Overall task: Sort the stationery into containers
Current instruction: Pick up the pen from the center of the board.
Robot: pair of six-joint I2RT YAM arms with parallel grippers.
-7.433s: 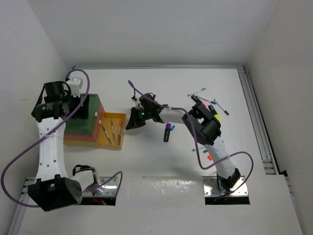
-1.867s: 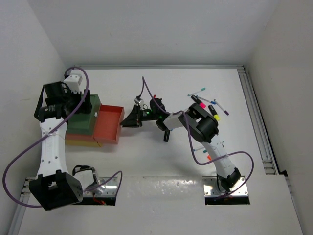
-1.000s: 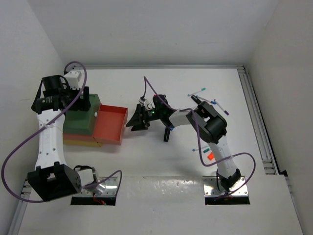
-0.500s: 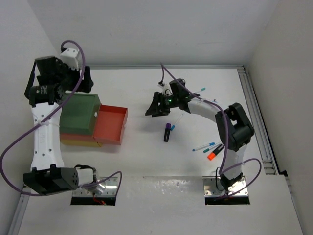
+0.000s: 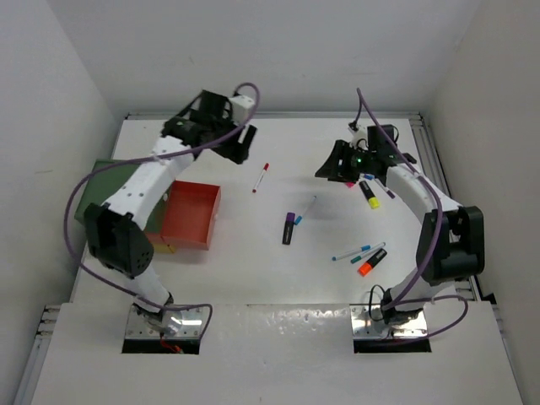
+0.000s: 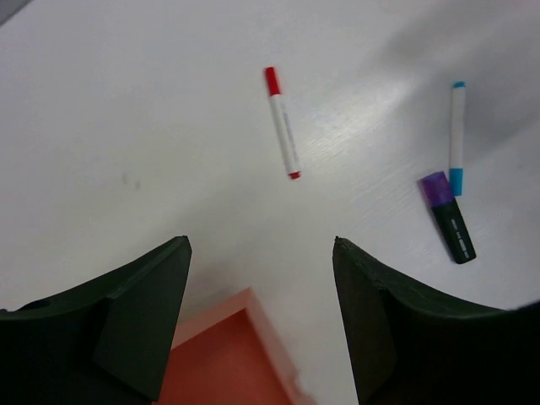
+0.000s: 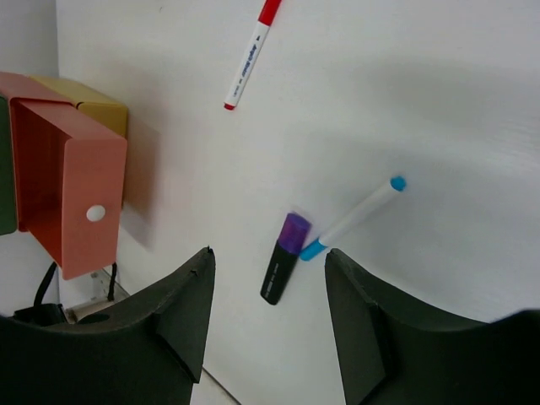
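My left gripper (image 5: 238, 145) (image 6: 259, 245) hangs open and empty over the back middle of the table. A red-capped pen (image 5: 261, 177) (image 6: 281, 122) lies ahead of it. My right gripper (image 5: 332, 169) (image 7: 268, 253) is open and empty at the back right. A purple highlighter (image 5: 288, 228) (image 7: 283, 270) and a blue-capped pen (image 5: 305, 209) (image 7: 353, 217) lie mid-table, touching. The red-orange tray (image 5: 190, 215) (image 7: 72, 190) sits at the left, beside the dark green tray (image 5: 94, 181) and over the yellow one (image 5: 165, 247).
A yellow highlighter (image 5: 369, 194) lies under the right forearm. Two blue-capped pens (image 5: 354, 251) and an orange highlighter (image 5: 369, 263) lie at the front right. A metal rail (image 5: 443, 211) runs along the table's right edge. White walls close in the back and sides.
The left arm has swung from the far left corner to the back middle. The right arm has swung right, away from the trays, uncovering the red-capped pen. The left gripper stays open; the right has opened.
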